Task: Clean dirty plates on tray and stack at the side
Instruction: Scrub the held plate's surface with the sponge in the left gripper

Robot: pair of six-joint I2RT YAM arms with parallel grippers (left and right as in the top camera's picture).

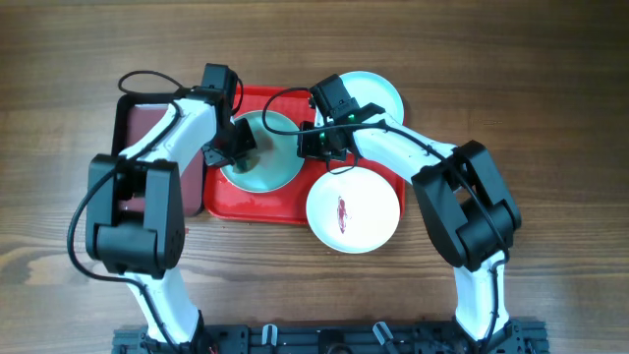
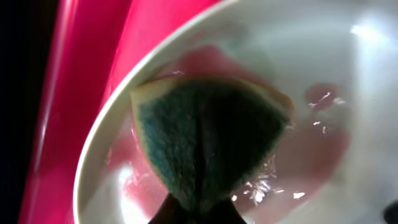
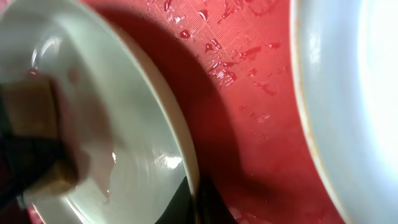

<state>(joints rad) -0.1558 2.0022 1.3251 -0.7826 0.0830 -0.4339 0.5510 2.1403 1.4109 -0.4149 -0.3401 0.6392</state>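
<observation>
A pale mint plate (image 1: 263,165) lies on the red tray (image 1: 257,208) with pink smears across it. My left gripper (image 1: 239,147) is shut on a green-faced sponge (image 2: 208,140) that presses on this plate (image 2: 348,81). My right gripper (image 1: 316,144) is shut on the plate's right rim (image 3: 186,158). A second plate (image 1: 354,209) with a red smear at centre sits at the tray's front right corner. A third plate (image 1: 376,94) lies at the back right, partly under my right arm.
A smaller dark maroon tray (image 1: 147,128) sits left of the red tray, under my left arm. Water drops lie on the red tray (image 3: 249,81) between the plates. Wooden table surrounds everything.
</observation>
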